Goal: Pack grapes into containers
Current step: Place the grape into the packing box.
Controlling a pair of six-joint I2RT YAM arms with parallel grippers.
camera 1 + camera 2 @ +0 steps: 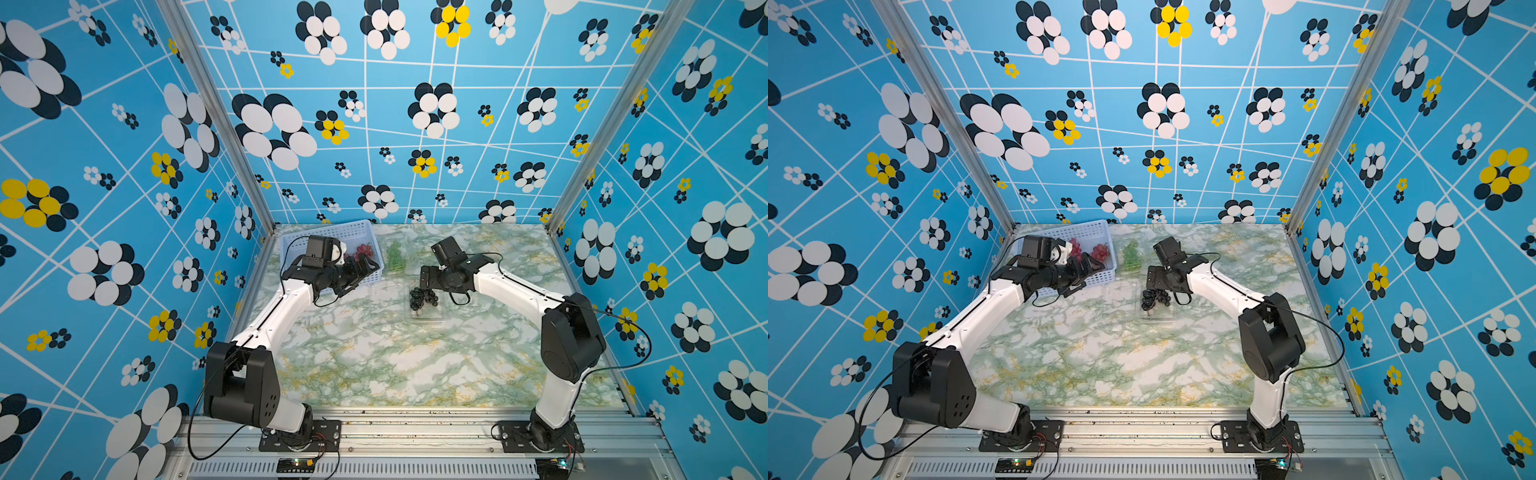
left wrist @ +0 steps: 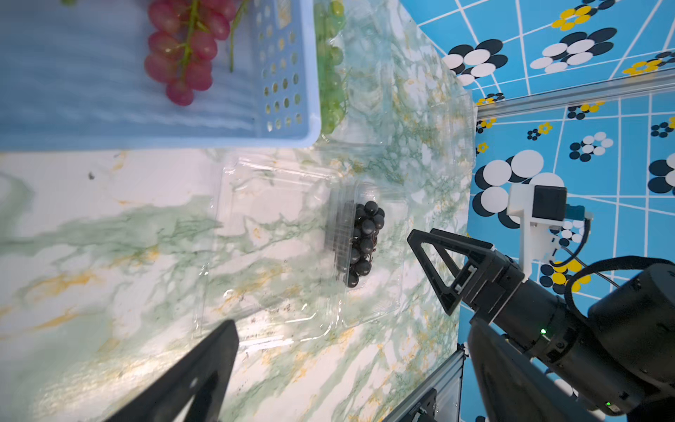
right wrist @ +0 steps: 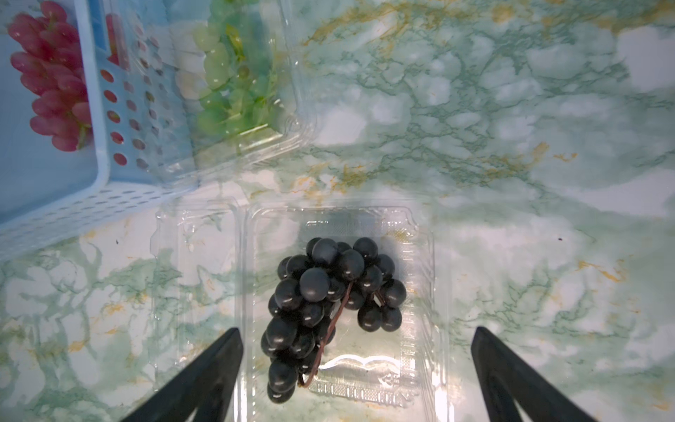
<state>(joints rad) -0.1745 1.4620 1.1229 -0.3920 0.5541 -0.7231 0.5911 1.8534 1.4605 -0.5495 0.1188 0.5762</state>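
Left pincer [image 2: 352,325], right pincer [image 3: 356,329] apart, empty; dark grapes [image 3: 314,288], brown stem clearest in right wrist view

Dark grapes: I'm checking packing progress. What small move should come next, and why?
Probably the right tool should dip to the lid and start folding it shut. The dark grapes already lie in the tray, the lid lies flat beside it, and the tool hovers open, holding nothing.
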